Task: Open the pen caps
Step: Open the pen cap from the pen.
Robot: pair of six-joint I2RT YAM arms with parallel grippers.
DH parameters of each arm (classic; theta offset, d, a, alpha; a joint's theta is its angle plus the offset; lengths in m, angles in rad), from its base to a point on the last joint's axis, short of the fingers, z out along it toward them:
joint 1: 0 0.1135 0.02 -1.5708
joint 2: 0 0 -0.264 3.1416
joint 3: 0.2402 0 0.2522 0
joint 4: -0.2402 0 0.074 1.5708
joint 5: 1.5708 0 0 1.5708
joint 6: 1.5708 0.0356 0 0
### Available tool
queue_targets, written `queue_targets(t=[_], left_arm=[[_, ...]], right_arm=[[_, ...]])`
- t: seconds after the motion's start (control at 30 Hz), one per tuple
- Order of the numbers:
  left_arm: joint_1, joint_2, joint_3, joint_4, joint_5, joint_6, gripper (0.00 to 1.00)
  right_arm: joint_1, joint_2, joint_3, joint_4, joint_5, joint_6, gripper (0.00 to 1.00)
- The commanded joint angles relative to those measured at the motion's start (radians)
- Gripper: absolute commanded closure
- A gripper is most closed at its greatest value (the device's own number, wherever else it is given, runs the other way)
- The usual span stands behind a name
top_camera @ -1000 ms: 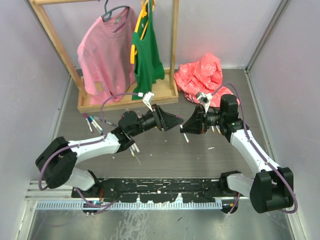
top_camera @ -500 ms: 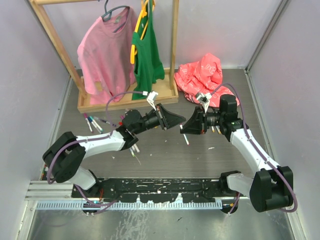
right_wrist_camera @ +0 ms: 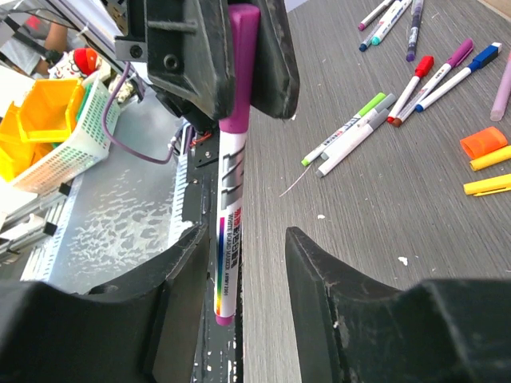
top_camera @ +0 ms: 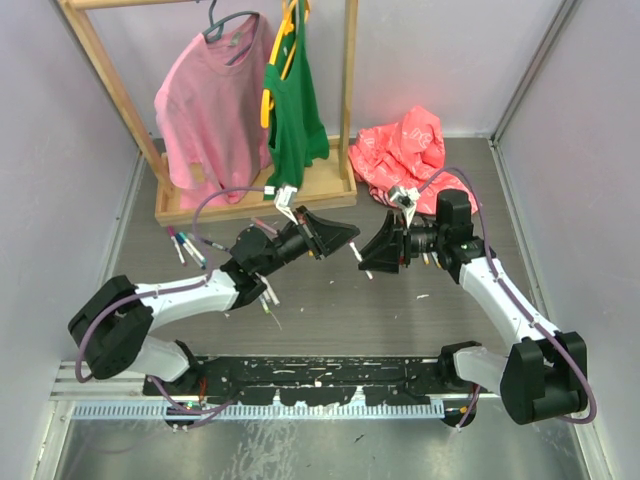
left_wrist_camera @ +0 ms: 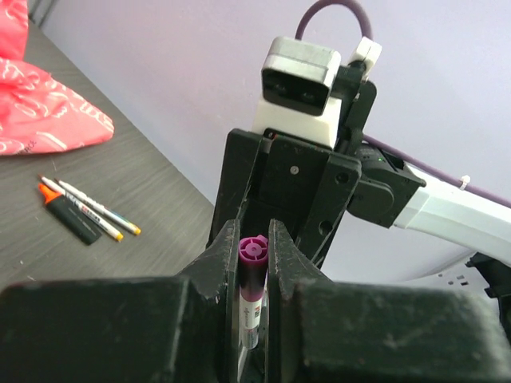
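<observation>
Purple cap [right_wrist_camera: 243, 48], white pen barrel [right_wrist_camera: 227, 227].

Both arms: white moulded link shells [top_camera: 190, 290] between bulky black joint housings [top_camera: 110, 325]. Purple cables [left_wrist_camera: 301, 22] routed externally in loops. Black wedge-shaped fingers [left_wrist_camera: 214, 267]. Grey-and-white wrist camera block [left_wrist_camera: 299, 76] on a black bracket [left_wrist_camera: 319, 191] with small screw heads [left_wrist_camera: 295, 169].

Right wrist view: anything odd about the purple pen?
Yes. The purple pen hangs from the left gripper, pinched by its cap alone. The jaws of the right gripper stand open either side of the pen, not touching it, and the cap looks still on.
</observation>
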Motion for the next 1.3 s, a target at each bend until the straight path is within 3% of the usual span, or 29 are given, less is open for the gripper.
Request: queue_targets(t=[0.0, 0.3, 0.47, 0.53, 0.7, 0.87, 1.07, 1.27], left_arm=[[-0.021, -0.031, 0.001, 0.071, -0.062, 0.075, 1.0], [-0.061, 0.002, 0.021, 0.072, -0.103, 0.134, 1.0], [-0.078, 0.003, 0.021, 0.073, -0.138, 0.195, 1.0], [-0.077, 0.002, 0.017, 0.08, -0.155, 0.208, 1.0], [-0.07, -0.032, -0.01, 0.187, -0.264, 0.258, 1.0], [0.006, -0.148, -0.006, 0.243, -0.365, 0.29, 1.0], [0.139, -0.306, 0.046, 0.144, -0.368, 0.292, 1.0], [0.158, -0.418, 0.033, 0.063, -0.307, 0.32, 1.0]], right_arm=[[0.023, -0.002, 0.034, -0.006, 0.029, -0.047, 0.51], [0.052, 0.008, 0.044, -0.037, 0.065, -0.077, 0.51], [0.061, 0.015, 0.046, -0.039, 0.073, -0.077, 0.56], [0.065, 0.023, 0.051, -0.045, 0.072, -0.078, 0.64], [0.071, 0.054, 0.067, -0.073, 0.051, -0.081, 0.99], [0.093, 0.089, 0.097, -0.154, 0.047, -0.133, 0.99], [0.118, 0.126, 0.144, -0.277, 0.069, -0.224, 0.99], [0.127, 0.132, 0.166, -0.325, 0.145, -0.262, 0.99]])
